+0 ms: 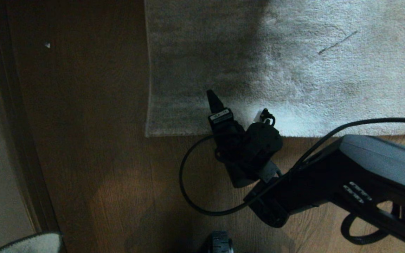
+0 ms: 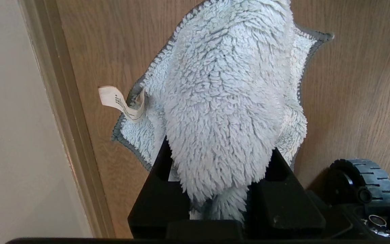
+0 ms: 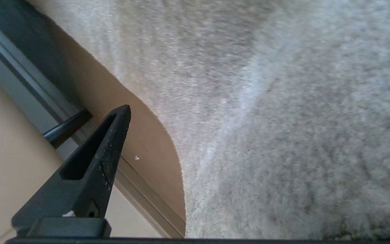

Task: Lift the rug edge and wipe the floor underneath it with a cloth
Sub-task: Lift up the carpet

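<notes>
Rug edge (image 1: 174,133) is bulged up over one finger of the right hand, its square corner near a dark strip along the wall. The rug is not gripped yet, and no wiping has begun, so by these views the task is at an early stage.

Reaching in from the robot's right side, the right hand (image 1: 239,109) straddles the near border of the rug, a little way in from the corner. It is spread wide and empty. One black pointed finger (image 1: 214,102) shows over the pale pile; the second is hidden under the rug. In the right wrist view that same finger (image 3: 103,152) points toward the rug's side border, where brown wood meets grey-beige pile. Whether the upper fingertip touches the rug cannot be told.

Off to the robot's left, the left hand (image 2: 215,189) hangs low beside the base and is closed on the cloth (image 2: 222,101), a fluffy pale blue rag with a grey hem and a small label. The cloth drapes above the wooden planks, well away from the rug.

Still to do: grip the border, raise it, bring the cloth over, and wipe the boards beneath.
</notes>
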Controlling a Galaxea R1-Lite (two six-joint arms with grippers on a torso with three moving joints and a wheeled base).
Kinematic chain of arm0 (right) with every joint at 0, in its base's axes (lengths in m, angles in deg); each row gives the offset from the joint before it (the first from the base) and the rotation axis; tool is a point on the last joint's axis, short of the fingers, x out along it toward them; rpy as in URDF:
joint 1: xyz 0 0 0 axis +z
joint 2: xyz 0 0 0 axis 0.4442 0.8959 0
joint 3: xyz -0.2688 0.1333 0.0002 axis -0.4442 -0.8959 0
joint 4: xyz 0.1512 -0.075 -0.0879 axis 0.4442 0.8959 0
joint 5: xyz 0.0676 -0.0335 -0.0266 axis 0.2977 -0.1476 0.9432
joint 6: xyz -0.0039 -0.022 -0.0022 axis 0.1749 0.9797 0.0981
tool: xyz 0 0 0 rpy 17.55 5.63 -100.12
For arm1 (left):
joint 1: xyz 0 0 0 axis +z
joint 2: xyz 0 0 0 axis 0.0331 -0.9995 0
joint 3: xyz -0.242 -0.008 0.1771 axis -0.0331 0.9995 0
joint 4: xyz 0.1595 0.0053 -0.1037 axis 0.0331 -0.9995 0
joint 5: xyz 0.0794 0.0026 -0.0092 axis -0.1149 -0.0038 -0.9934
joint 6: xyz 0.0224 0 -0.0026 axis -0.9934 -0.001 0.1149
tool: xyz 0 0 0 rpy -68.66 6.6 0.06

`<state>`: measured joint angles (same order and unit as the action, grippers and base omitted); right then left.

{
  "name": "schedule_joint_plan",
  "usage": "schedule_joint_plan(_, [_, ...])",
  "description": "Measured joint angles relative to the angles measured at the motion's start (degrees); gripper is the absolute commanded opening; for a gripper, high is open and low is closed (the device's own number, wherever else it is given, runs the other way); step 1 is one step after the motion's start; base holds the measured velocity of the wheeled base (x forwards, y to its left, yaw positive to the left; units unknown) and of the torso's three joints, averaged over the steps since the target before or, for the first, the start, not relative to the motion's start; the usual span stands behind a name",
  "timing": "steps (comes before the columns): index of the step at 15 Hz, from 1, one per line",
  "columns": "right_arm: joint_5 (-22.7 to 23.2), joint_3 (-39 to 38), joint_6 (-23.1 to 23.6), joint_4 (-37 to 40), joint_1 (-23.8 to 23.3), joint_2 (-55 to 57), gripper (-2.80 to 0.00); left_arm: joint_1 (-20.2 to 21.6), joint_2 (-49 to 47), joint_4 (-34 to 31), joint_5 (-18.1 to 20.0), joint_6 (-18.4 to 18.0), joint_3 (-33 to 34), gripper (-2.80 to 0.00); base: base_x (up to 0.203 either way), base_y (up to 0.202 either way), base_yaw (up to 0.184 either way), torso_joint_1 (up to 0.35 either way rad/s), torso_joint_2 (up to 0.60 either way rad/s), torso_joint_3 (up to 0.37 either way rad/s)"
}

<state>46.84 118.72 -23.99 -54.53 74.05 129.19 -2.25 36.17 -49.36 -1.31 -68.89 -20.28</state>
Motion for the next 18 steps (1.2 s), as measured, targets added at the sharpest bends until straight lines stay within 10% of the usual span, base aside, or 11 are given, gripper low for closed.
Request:
schedule_joint_plan(1, [-0.02,0.05,-0.05,0.16,0.04,0.23,-2.8,0.0,0.0,0.0,0.0,0.0,0.0,-2.8,0.0,0.0,0.0,0.0,0.0,0.0])
schedule_joint_plan(18, [-0.46,-2.82,-1.93,1.05,0.4,-1.65,-2.8,0.0,0.0,0.0,0.0,0.0,0.0,-2.8,0.0,0.0,0.0,0.0,0.0,0.0])
